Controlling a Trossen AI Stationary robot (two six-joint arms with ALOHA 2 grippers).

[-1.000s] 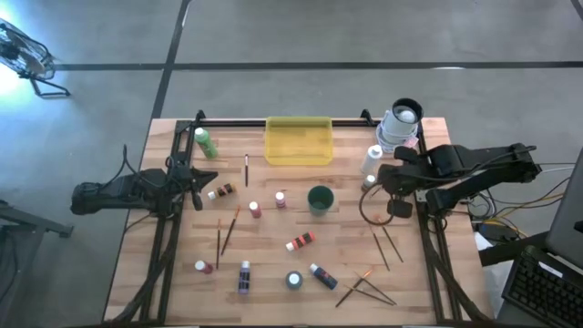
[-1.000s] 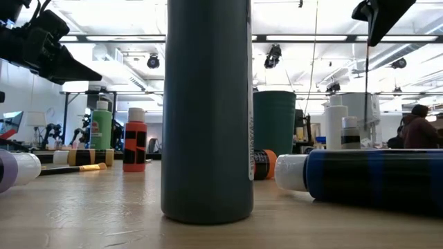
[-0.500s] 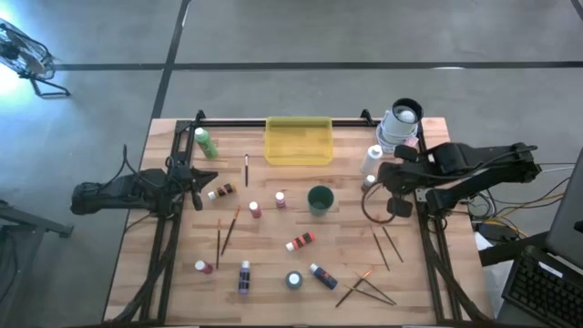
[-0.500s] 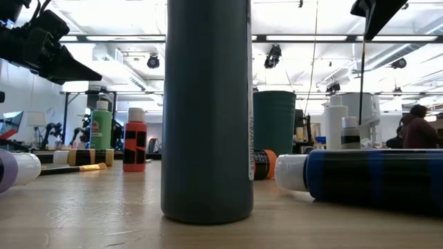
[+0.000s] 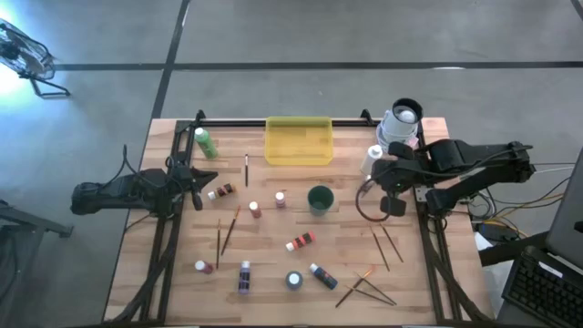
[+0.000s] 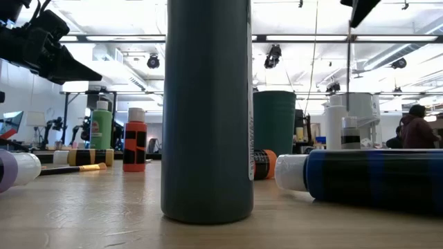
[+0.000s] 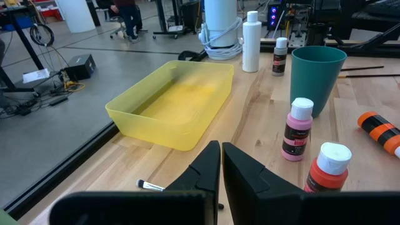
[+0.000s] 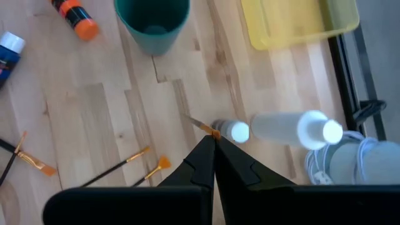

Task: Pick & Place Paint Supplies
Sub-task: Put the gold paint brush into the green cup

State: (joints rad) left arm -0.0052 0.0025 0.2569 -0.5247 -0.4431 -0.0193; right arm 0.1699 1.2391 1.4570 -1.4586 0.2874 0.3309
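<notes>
My right gripper (image 8: pixel 213 139) hangs above the table's right side near a white bottle (image 5: pixel 371 159), shut on a thin paintbrush (image 6: pixel 348 55). My left gripper (image 7: pixel 220 156) waits shut over the table's left edge (image 5: pixel 194 187). Small paint bottles stand or lie across the table: green (image 5: pixel 206 143), orange (image 5: pixel 300 241), blue (image 5: pixel 322 275), purple (image 5: pixel 244 276). More brushes lie flat at the left (image 5: pixel 228 230) and the near right (image 5: pixel 364 287). The yellow tray (image 5: pixel 298 141) sits at the far middle, and the green cup (image 5: pixel 320 199) stands upright near the centre. My right gripper pinches the paintbrush between its two fingertips, close to the brush's orange end (image 8: pixel 211 130). The fingers come from above, slanting down. The brush hangs straight down below them (image 6: pixel 348 69), lifted clear of the table.
A white roll with cable (image 5: pixel 401 123) stands at the far right corner behind the white bottle. A tall grey bottle (image 6: pixel 208 111) stands close to the low camera. Black frame rails run along the table's left, right and far edges. People show in the room beyond.
My right gripper has risen and gone a little toward the table's left, staying shut. The paintbrush has gone up with it and still hangs straight down.
</notes>
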